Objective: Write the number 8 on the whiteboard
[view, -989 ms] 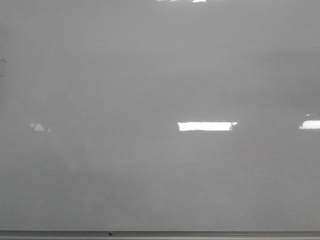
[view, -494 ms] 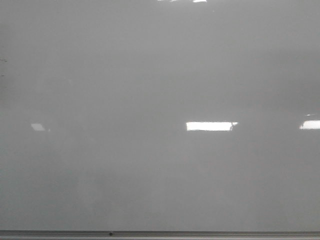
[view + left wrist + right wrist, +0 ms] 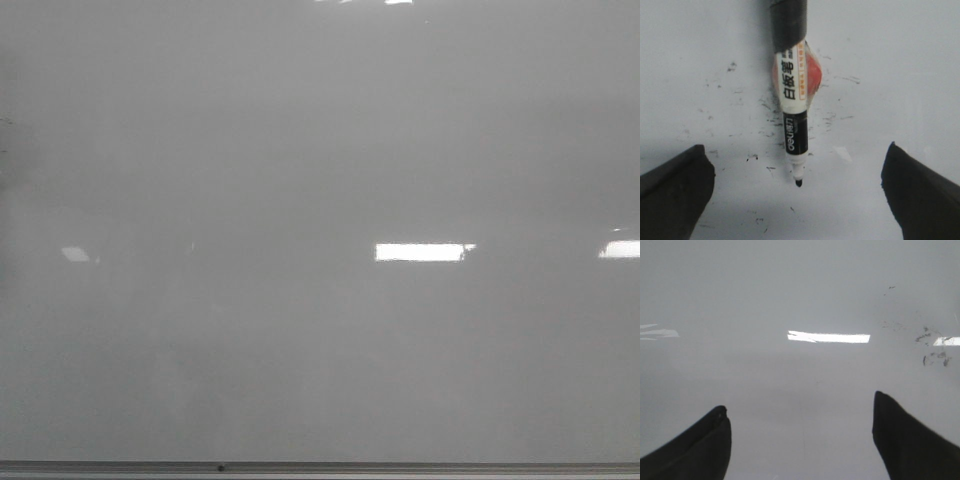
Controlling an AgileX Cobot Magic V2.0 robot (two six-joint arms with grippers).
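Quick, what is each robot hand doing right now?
Left tool: open, fingers wide apart; a marker sits between them.
Right tool: open, holding nothing, facing the whiteboard.

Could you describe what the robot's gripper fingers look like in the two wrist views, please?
The left gripper fingers are matte black, broad, tapering wedges. The right gripper fingers are the same plain black, tapering to rounded points. No cables, markings or arm links show.
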